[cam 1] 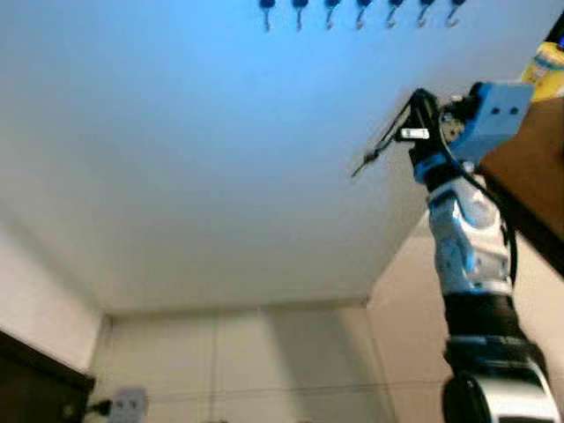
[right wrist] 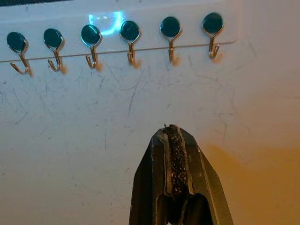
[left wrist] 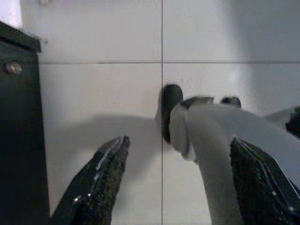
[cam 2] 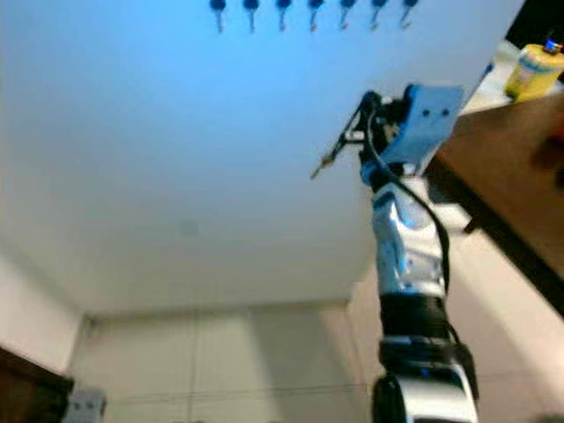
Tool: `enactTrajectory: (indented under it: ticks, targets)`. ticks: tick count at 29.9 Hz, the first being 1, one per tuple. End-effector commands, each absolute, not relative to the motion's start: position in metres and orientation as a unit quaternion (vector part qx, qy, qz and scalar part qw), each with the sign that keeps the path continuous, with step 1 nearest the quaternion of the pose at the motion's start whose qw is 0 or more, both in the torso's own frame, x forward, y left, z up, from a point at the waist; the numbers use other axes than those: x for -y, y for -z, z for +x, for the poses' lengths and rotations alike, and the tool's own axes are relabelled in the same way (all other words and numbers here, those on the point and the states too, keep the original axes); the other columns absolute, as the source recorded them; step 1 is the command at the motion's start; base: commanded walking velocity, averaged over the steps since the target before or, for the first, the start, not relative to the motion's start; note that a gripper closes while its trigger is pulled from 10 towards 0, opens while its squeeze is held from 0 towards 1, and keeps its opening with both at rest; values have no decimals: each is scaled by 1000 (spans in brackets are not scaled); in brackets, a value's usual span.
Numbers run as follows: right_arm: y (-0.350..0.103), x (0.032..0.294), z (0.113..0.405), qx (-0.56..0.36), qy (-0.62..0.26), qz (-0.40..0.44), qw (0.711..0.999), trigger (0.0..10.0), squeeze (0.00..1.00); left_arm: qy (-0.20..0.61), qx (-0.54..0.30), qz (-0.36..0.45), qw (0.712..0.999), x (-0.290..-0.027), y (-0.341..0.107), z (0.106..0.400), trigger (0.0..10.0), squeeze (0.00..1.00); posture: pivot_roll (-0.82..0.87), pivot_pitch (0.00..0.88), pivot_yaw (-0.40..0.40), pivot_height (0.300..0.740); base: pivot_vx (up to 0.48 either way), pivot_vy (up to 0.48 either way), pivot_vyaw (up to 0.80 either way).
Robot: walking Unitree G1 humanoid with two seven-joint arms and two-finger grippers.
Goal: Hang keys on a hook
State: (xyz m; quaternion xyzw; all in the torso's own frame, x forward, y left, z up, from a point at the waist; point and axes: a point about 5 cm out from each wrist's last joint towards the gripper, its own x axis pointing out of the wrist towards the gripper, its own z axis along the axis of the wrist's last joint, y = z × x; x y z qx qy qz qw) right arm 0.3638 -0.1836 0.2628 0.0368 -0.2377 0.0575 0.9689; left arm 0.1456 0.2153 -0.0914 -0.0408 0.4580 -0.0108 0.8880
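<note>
A row of several metal hooks (cam 1: 359,12) with round dark-blue heads runs along the top of the white wall; the right wrist view looks straight at these hooks (right wrist: 130,42). My right gripper (cam 1: 377,155) is raised toward the wall, below and to the right of the row. Its fingers (right wrist: 174,154) are pressed shut. A thin brass-coloured bit of the keys (cam 1: 359,168) sticks out past the tip and hangs slightly down. My left gripper (left wrist: 183,185) hangs open over the pale floor tiles, with nothing between its fingers.
A brown table (cam 1: 529,167) stands close on the right, with a yellow bottle (cam 2: 533,70) on it. A dark cabinet (cam 1: 35,388) sits at the lower left beside the grey camera bracket of my left arm. A person's leg in grey trousers (left wrist: 206,140) is below the left gripper.
</note>
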Motion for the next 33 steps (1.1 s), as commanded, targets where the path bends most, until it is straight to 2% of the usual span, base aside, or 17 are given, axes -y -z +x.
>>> enactTrajectory:
  ticks: [1,14,24,33]
  targets:
    - [-265,181,365,242,-62,34,968,10000,0,14,-473,-37,880,-216,95,137,10000,0,-28,49,38,740,0,0,0]
    - [-266,178,366,243,-69,33,967,10000,0,21,-468,-47,882,-211,94,141,10000,0,-16,50,24,740,0,0,0]
    - [-217,172,363,171,-102,97,975,10000,0,16,-493,-46,869,-201,102,126,10000,0,-25,28,9,740,0,0,0]
    - [-215,161,361,175,-128,113,970,10000,0,23,-497,-34,867,-204,101,126,10000,0,-42,18,22,740,0,0,0]
